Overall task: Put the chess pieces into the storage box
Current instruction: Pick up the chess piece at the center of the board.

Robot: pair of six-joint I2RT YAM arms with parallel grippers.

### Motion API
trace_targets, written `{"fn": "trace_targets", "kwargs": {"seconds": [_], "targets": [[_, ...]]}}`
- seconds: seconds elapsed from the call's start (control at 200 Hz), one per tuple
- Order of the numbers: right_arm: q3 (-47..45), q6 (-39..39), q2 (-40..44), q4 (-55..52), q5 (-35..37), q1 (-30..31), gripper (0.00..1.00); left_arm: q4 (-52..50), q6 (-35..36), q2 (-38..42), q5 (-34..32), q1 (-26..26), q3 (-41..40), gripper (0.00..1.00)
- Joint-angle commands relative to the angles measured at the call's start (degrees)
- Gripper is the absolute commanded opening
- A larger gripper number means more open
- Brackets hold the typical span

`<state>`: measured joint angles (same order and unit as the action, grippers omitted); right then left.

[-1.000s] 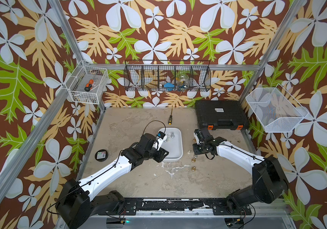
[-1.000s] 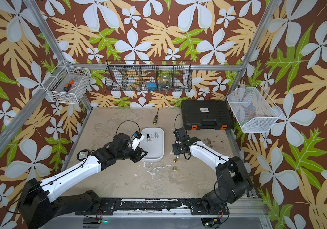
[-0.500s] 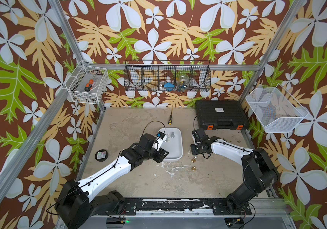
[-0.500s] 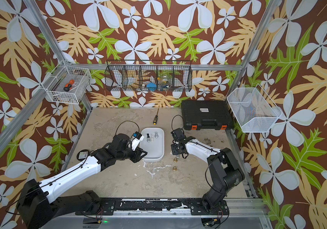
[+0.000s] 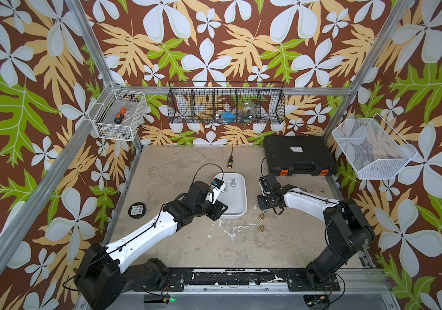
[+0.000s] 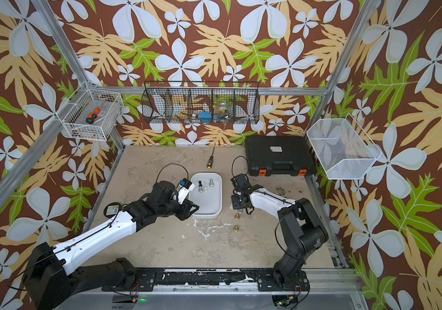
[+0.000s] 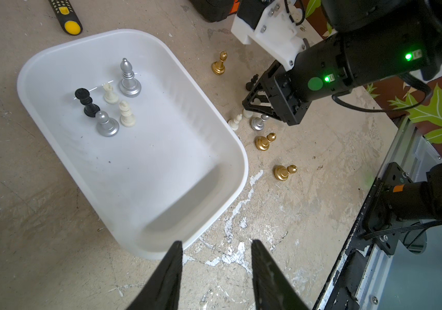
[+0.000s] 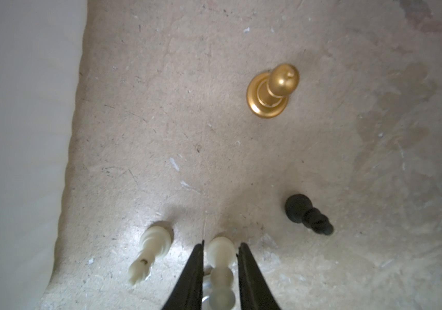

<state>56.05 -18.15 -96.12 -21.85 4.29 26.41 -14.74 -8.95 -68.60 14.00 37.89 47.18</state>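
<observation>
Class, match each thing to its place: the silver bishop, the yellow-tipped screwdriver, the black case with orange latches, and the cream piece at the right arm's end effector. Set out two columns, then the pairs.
Column one
1. silver bishop
2. yellow-tipped screwdriver
3. black case
4. cream piece

Column two
A. between the fingers of the right end effector
B. at the back right corner of the table
C. standing inside the storage box
D. lying on the table just beyond the storage box

Pairs: 1-C, 2-D, 3-B, 4-A
</observation>
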Motion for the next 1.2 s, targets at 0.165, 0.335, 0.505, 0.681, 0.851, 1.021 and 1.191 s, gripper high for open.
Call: {"fn": "trace_targets", "kwargs": {"seconds": [0.165, 0.335, 0.505, 0.681, 0.851, 1.021, 1.191], "targets": [[-0.59, -0.48, 0.31, 0.88, -0.25, 0.04, 0.20, 0.15, 0.16, 0.13, -0.18, 0.05, 0.11, 0.45], [-0.27, -0.58, 0.84, 0.81, -0.45, 0.04, 0.15, 0.10, 0.12, 0.23, -0.51, -0.01, 0.19, 0.45], [1.25, -0.48, 1.85, -0.28, -0.10, 0.04, 0.12, 0.29, 0.07, 0.44, -0.28, -0.01, 0.28, 0.45], [2.81, -0.35, 3.07, -1.56, -0.14, 0.04, 0.10, 1.11, 0.16, 1.57, -0.20, -0.01, 0.33, 0.45], [5.67, -0.21, 4.85, -3.75, -0.52, 0.61, 0.09, 3.49, -0.88, 3.88, -1.34, -0.10, -0.85, 0.45], [12.32, 0.74, 4.43, -7.03, -0.32, 4.07, 0.10, 3.40, -2.48, 3.91, -3.87, -1.71, -0.70, 0.45], [19.70, 1.43, -0.96, -7.59, -1.63, 7.93, 0.09, 4.42, -2.78, 4.41, -2.66, -2.64, -0.77, 0.45]]}}
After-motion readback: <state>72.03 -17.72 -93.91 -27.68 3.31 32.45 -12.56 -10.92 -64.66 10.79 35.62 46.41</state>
